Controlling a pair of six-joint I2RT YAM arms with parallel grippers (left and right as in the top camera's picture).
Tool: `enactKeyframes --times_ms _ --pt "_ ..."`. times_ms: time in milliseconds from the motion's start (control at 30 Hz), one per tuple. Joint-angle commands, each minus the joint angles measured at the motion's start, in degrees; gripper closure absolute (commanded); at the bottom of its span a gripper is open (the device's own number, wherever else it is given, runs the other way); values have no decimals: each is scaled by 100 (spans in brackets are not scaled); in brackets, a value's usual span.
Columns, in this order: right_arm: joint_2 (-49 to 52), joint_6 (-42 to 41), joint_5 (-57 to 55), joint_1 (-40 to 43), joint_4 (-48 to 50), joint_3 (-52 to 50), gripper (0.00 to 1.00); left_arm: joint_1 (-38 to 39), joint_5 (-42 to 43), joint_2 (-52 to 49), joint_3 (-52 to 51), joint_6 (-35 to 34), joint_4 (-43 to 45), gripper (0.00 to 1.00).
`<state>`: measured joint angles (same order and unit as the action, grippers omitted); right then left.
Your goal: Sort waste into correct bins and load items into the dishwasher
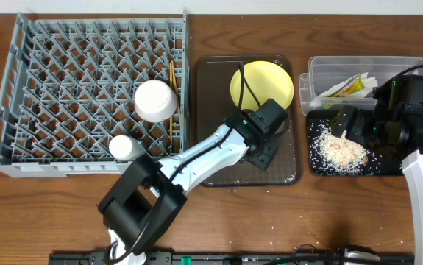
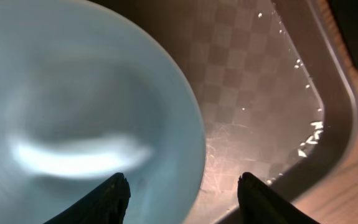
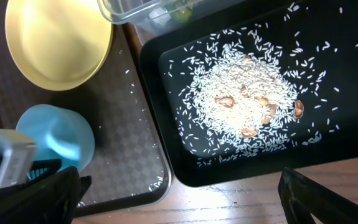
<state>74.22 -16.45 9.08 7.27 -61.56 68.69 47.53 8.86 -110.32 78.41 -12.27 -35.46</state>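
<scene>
Hanging over the near half of the brown tray (image 1: 210,110), mid-table, the left tool (image 2: 182,178) stands half open and holds nothing. The blue bowl (image 2: 73,118) lies right beneath it. In the left wrist view the bowl's rim runs between the two fingers, one over the hollow and the other over bare tray floor, so a plain closing would likely pinch the wall. Whether the fingers touch the rim yet cannot be told. The bowl is round, so there is no long axis to line up with. The left arm is by far the nearer. The right tool (image 3: 180,180) hangs open and empty over the black tray (image 1: 315,165) at the right edge, where the rice (image 3: 244,99) is heaped.

The rack (image 1: 5,140) fills the far left corner, to the left of the bowl, with the tray's lip and the rack's wall between them. A white bowl (image 1: 156,99), a cup (image 1: 123,147) and chopsticks (image 1: 173,77) crowd its right side, so free pegs lie further left. The plate (image 1: 261,85) sits just beyond the blue bowl, toward the far edge, near enough to be knocked on the lift. The tub (image 1: 325,70), far right, holds the wrapper (image 1: 349,87).
</scene>
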Motion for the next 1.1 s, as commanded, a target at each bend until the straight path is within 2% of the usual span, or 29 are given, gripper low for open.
enactKeyframes --times_ms 0,100,200,400,533,667,833,900,967,1067 --pt "0 68 22 59 0 94 1 -136 -28 671 59 -520 -74 42" --pt "0 68 20 59 0 94 1 -328 -107 1034 59 -584 -168 43" --pt "0 68 20 59 0 94 1 -651 -492 1187 59 -1003 -369 44" --pt "0 68 20 59 0 94 1 -1340 -476 868 -111 -1088 -428 52" --pt "0 68 20 59 2 94 1 -1384 -264 258 -118 -782 -291 58" --pt "0 68 20 59 0 94 1 -1384 -155 -205 -118 -769 -216 61" --pt "0 68 20 59 0 94 1 -1381 778 -627 -118 -621 125 64" --pt "0 68 20 59 0 94 1 -1381 850 -748 -118 -619 221 73" --pt "0 68 20 59 0 94 1 -1381 850 -874 -118 -621 308 91" --pt "0 68 20 59 0 96 1 -1381 852 -1005 -118 -621 337 93"
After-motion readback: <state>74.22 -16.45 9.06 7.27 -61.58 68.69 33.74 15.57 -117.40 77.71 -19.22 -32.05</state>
